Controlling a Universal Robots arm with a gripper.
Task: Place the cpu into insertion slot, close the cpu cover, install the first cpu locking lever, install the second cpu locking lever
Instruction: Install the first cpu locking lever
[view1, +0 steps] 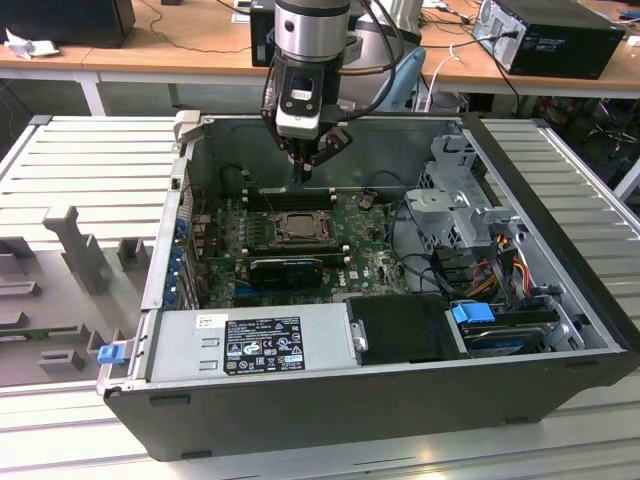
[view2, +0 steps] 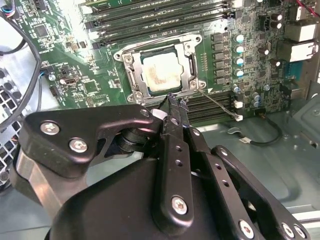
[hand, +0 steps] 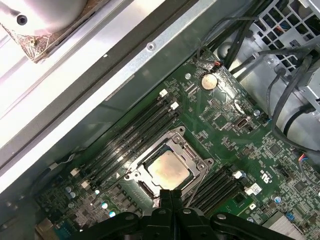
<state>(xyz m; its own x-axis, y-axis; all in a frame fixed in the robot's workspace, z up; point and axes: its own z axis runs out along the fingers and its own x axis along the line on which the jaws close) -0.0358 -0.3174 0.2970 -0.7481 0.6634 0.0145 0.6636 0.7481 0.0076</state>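
The cpu (view2: 161, 73) lies in the insertion slot (view2: 124, 54) on the green motherboard, its beige-grey face up, and shows in both wrist views (hand: 169, 171). The silvery cpu cover (view2: 133, 76) lies flat around the chip's edges. A thin wire locking lever (view2: 216, 103) juts out from one socket corner over the memory slots. My gripper (view2: 173, 100) hangs above the board beside the socket, fingers shut with nothing between them. In the exterior view the gripper (view1: 305, 172) is just behind the socket (view1: 296, 229), above the memory slots.
The open computer case (view1: 560, 260) walls the board in. Long black memory slots (view2: 150, 17) flank the socket. A power supply (view1: 250, 345) sits at the front, a drive cage (view1: 465, 215) and cables at the exterior view's right. A coin cell (hand: 209, 80) sits nearby.
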